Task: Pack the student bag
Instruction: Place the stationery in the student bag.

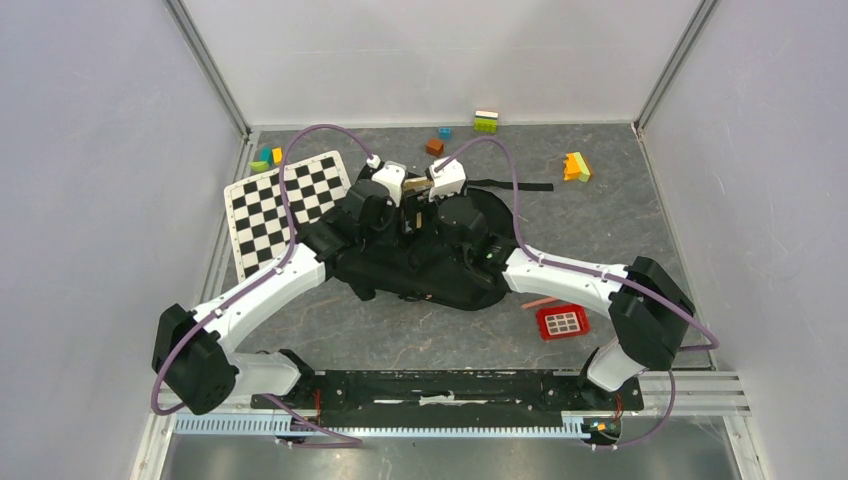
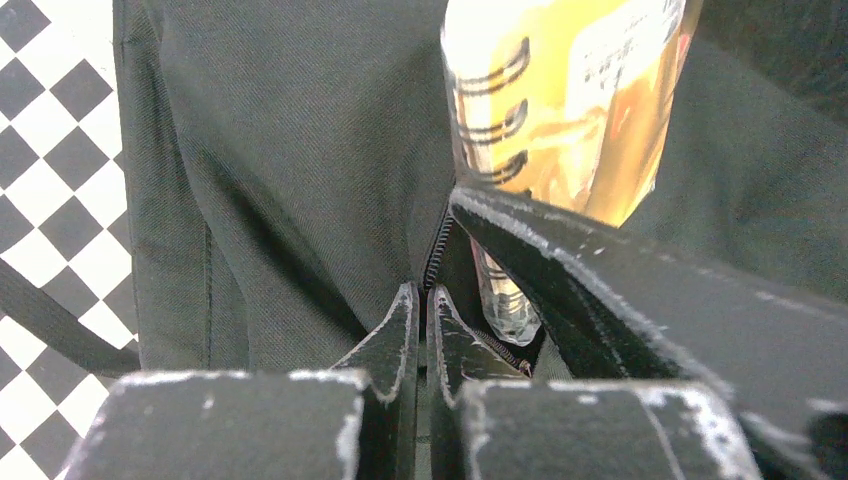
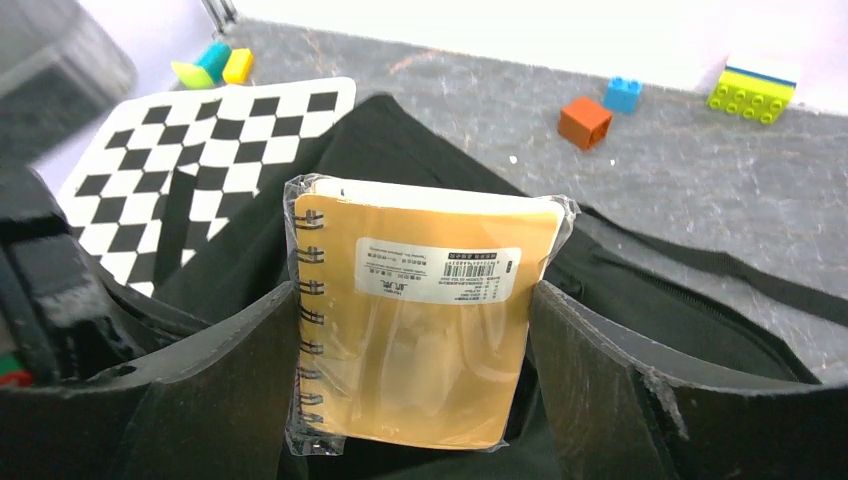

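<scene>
The student bag (image 1: 425, 275) lies slumped in the middle of the worktop (image 1: 650, 235), its far-left corner over a checkerboard sheet (image 1: 280, 205), one strap trailing to the right. Above its zipped opening hangs a spiral notebook (image 3: 425, 330), orange and wrapped in clear plastic. The right gripper (image 3: 415, 300) has it, jaws spread wide and pressing the notebook's two side edges. The lower end dips into the gap in the fabric, but most of it stands clear of the bag.

The left gripper (image 2: 422, 300) sits at the zip line just beside the notebook, jaws nearly closed. The edge of the fabric is caught between them.

Packing looks barely begun: the notebook is not yet fully inside. A flat red item (image 1: 562, 322) and a thin orange stick (image 1: 541, 301) lie near the right arm, outside the bag. Coloured building blocks (image 1: 486, 121) are scattered along the far side.
</scene>
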Robot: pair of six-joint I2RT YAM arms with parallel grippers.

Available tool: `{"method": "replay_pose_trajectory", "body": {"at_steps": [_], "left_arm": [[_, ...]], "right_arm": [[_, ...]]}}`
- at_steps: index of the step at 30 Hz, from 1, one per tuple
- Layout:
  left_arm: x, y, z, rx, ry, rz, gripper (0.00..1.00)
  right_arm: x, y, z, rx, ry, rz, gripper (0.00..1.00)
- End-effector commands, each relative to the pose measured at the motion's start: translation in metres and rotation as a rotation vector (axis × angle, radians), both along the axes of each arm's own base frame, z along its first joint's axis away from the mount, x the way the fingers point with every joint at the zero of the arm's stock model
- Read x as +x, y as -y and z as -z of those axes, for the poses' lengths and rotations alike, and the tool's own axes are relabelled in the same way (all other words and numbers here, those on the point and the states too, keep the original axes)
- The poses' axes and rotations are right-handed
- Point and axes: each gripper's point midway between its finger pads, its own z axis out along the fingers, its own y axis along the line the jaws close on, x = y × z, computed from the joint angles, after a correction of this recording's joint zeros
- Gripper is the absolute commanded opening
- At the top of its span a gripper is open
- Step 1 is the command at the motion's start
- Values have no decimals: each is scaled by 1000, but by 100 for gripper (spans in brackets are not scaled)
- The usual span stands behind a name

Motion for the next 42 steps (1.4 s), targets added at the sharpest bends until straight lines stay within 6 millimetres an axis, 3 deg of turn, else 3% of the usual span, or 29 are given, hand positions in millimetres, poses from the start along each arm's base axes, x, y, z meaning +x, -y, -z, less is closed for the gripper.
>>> {"method": "replay_pose_trajectory", "body": {"at_steps": [1,7,15,20,28,33,42], "left_arm": [[2,10,-31,-79,68,20,2],[2,9,-30,-81,66,16,2],[6,3,-32,-98,67,-7,2],[8,2,-33,-118,63,-15,2],[14,-5,-37,-146,74,-32,2],[29,-17,-43,-258,59,-53,2],[15,-3,-64,-355,120,75,2]], "right_arm": [[10,-8,-43,113,133,-9,75],[12,-14,-29,110,134,-31,75],[-2,8,30,33,57,-23,74],[-18,8,55,-16,-7,-98,74],[-41,-19,87,-133,-94,-328,74],[-50,-21,106,-201,-129,-394,74],[-35,-47,122,-281,-197,-433,73]]}}
